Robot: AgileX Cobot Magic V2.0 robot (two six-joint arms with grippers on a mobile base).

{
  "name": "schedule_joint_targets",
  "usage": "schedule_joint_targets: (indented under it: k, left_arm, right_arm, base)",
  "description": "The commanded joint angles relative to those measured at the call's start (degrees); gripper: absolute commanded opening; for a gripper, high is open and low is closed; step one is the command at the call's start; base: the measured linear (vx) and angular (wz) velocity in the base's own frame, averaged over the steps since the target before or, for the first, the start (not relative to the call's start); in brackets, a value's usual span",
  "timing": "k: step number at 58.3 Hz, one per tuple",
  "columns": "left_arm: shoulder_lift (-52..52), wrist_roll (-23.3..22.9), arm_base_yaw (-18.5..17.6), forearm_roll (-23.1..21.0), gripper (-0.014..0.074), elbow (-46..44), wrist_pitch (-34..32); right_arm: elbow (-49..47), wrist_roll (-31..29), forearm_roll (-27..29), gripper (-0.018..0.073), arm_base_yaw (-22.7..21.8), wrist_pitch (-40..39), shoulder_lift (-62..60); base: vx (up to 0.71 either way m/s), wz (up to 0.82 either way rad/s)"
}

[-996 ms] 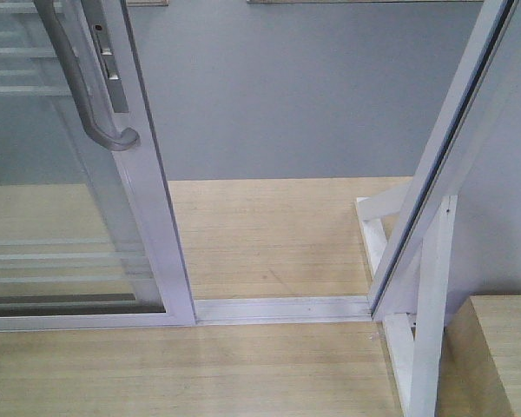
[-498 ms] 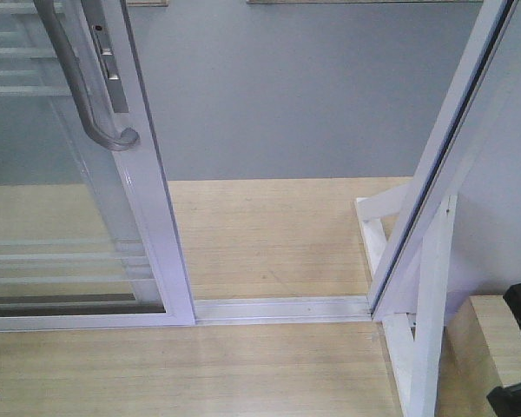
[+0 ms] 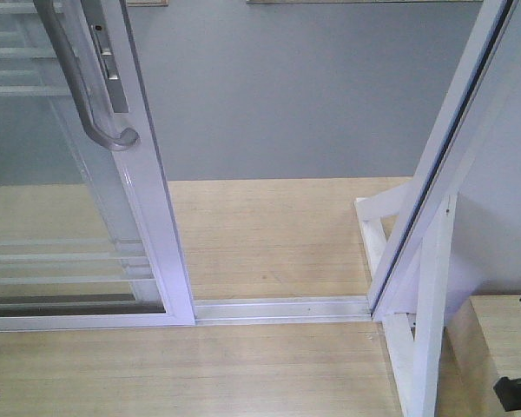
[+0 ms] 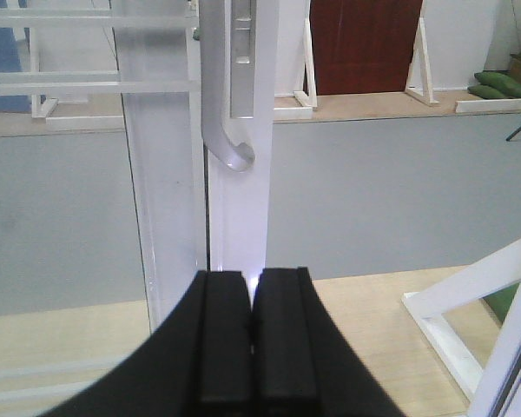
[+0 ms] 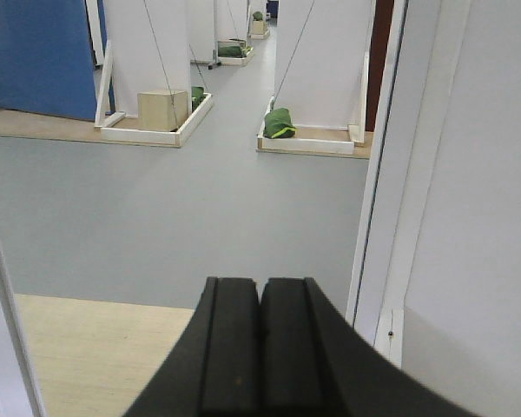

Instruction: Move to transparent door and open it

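Front-facing view shows you the transparent door [image 3: 87,191] slid left, its grey handle [image 3: 78,82] at upper left, a gap reaching the slanted frame post [image 3: 443,156]; your left end effector [image 4: 252,334] and right end effector [image 5: 260,343] are both closed, empty.

At the left of the front view, the clear-glass transparent door [image 3: 69,217] has a glossy white frame, thin white horizontal bars and a curved grey metal pull handle [image 3: 82,82]. The pale striped wooden floor [image 3: 269,234] meets flat grey flooring [image 3: 286,95] in the upper frame.
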Motion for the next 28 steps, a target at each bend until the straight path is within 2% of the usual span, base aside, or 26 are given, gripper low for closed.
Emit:
schedule_joint_targets:
  k: [1,28]
  left_arm:
    - [-0.8,-0.54,-0.24,-0.58,-0.0007,0.58,-4.3]
    - [-0.8,-0.54,-0.24,-0.58,-0.0007,0.58,-4.3]
  right_arm:
    - [0.31,-0.44,0.15,-0.0009,-0.25,-4.37,-0.97]
    - [0.31,-0.44,0.15,-0.0009,-0.25,-3.8,-0.97]
  base:
    - [0.0,0.0]
    - [0.0,0.0]
